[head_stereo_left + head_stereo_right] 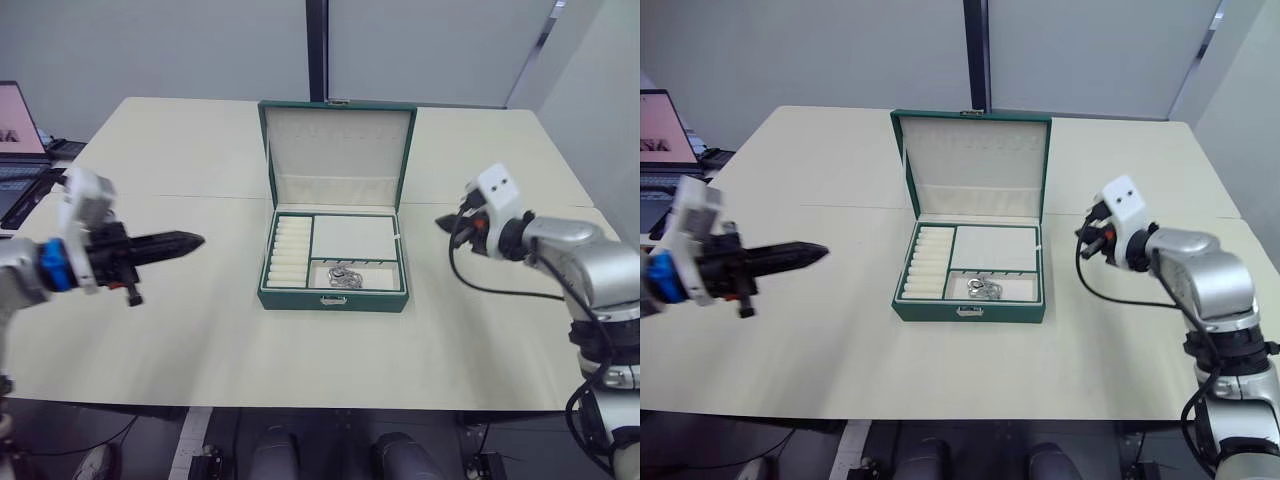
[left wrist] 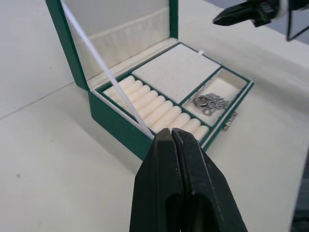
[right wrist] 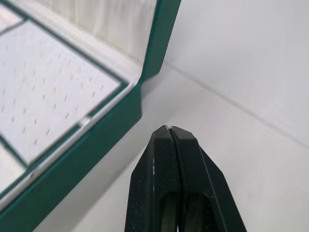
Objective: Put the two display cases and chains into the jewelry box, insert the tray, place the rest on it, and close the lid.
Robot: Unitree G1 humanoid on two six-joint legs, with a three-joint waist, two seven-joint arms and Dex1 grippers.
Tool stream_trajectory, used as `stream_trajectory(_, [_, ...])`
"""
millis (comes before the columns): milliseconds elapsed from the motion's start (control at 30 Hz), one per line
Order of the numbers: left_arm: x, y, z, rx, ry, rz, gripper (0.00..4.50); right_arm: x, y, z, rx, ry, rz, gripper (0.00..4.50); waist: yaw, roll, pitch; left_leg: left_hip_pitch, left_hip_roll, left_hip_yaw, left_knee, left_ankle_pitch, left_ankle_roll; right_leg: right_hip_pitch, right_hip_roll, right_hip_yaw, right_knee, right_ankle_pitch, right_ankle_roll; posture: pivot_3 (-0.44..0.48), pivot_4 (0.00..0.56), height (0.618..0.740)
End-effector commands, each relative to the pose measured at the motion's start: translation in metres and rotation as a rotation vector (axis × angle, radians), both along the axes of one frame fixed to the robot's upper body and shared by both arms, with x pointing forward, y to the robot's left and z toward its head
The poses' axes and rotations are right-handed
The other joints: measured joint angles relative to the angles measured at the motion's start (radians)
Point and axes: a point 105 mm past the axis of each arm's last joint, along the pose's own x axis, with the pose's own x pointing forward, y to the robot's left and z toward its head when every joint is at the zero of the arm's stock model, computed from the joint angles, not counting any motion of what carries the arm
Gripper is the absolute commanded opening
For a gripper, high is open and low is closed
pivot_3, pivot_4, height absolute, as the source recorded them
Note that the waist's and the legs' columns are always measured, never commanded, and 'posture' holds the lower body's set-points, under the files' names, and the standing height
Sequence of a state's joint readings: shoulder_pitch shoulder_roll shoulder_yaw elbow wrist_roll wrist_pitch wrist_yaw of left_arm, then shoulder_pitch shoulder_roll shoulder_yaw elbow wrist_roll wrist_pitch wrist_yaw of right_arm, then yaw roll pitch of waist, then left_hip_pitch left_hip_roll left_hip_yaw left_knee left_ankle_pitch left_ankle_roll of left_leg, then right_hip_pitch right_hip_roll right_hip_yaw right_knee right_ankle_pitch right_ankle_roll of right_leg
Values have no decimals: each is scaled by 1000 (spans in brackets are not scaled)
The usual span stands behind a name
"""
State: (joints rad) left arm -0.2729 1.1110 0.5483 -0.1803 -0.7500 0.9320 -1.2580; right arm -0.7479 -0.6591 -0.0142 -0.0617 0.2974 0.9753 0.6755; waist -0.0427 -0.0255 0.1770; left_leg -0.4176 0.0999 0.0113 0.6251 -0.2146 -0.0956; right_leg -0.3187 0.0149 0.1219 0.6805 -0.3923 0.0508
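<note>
Centre frame, jewelry box [image 1: 334, 296] with lid [image 1: 337, 150] up, tray [image 1: 336, 252] seated, what I take for chains [image 1: 346, 276] in its front compartment, left gripper [image 1: 197, 240] and right gripper [image 1: 442, 221] pressed together, empty, either side.

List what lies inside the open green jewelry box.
The dark green jewelry box holds the cream-lined tray with a ribbed ring-roll strip, and a silver chain cluster in its front compartment. Anything beneath the tray is covered.
</note>
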Motion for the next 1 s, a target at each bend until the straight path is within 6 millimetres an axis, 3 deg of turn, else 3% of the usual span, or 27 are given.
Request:
stream_trajectory(33, [-17, 2, 20, -13, -49, -54, 0, 14, -7, 29, 28, -77, 11, 15, 0, 1, 1, 0, 0, 0, 0, 0, 0, 0, 0, 0, 0, 0, 0, 0, 150, 740])
stream_trajectory(433, [-44, 27, 30, -59, -97, -29, 0, 72, -3, 69, 21, -181, 19, 15, -25, 2, 3, 0, 1, 3, 0, 1, -1, -2, 0, 2, 1, 0, 0, 0, 150, 740])
stream_trajectory(733, [-45, 27, 27, -74, -95, -40, 0, 87, 40, 87, 52, -242, 120, 15, -46, 3, 3, 0, 1, 2, 0, 2, -3, -1, 0, 1, 1, 0, 0, 0, 150, 740])
stream_trajectory(1000, [-41, 22, 20, -73, -87, -48, 0, 89, 69, 90, 58, -273, 165, 15, -47, 3, 3, 0, 1, 2, 0, 2, -3, -1, 0, 0, 2, 0, 0, 0, 150, 740])
